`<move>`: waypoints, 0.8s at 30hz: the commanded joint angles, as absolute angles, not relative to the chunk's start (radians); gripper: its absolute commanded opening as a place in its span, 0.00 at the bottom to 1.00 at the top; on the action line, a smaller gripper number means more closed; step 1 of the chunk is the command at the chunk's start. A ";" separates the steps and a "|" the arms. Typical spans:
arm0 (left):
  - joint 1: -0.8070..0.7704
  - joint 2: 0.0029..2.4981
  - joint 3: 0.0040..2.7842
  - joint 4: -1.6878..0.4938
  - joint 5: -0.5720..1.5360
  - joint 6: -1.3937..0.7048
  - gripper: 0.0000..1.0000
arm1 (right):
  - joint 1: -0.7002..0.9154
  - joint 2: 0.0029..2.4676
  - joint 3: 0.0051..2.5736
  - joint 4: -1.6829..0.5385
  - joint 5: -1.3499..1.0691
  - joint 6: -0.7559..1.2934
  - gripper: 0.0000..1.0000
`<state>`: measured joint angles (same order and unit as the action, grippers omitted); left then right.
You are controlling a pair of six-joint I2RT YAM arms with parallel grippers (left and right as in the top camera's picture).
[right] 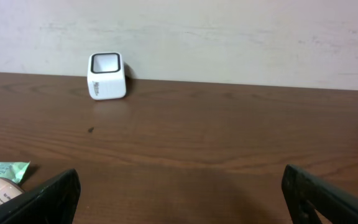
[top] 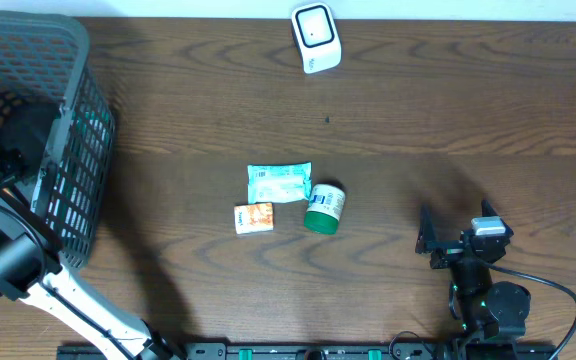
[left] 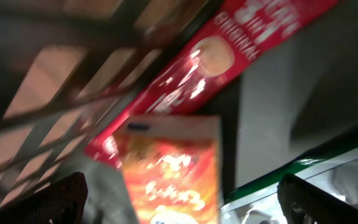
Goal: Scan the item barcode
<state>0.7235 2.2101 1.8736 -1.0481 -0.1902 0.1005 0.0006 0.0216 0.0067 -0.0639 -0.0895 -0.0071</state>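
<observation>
The left hand (left: 182,202) is wide open inside the basket (top: 78,150) and holds nothing. A red packet (left: 229,50) and an orange packet (left: 173,174) lie right in front of it. The right hand (right: 182,199) is wide open and empty too. A teal packet (top: 279,183), a small orange box (top: 254,218) and a jar (top: 324,208) lie mid-desk (top: 468,120), well apart from the white scanner (top: 316,38).

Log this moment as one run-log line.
left gripper: open, in basket, over orange packet | right gripper: open, empty | scanner: untouched | teal packet, orange box, green-capped jar: mid-table
</observation>
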 commanded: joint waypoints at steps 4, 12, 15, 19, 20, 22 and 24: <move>0.739 2.256 1.831 -0.977 -0.018 0.210 0.98 | -0.005 0.020 0.006 -0.068 -0.087 0.007 0.99; 0.737 2.262 1.714 -0.876 0.048 0.219 0.98 | -0.005 0.020 0.006 -0.068 -0.087 0.007 0.99; 0.729 2.247 1.725 -0.876 0.191 0.243 0.98 | -0.005 0.020 0.006 -0.068 -0.087 0.007 0.99; 0.712 2.215 1.728 -0.856 0.236 0.242 0.98 | -0.005 0.020 0.006 -0.068 -0.087 0.007 0.99; 0.708 2.213 1.728 -0.852 0.235 0.242 0.98 | -0.005 0.020 0.006 -0.068 -0.087 0.007 0.99; 0.703 2.210 1.728 -0.850 0.221 0.242 0.98 | -0.005 0.020 0.006 -0.068 -0.087 0.007 0.99; 0.704 2.210 1.723 -0.851 0.185 0.234 0.98 | -0.005 0.020 0.006 -0.068 -0.087 0.007 0.99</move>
<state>0.7223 2.2086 1.7489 -0.8440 0.1356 0.2337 0.0006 0.0216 0.0063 -0.0639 -0.0895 -0.0071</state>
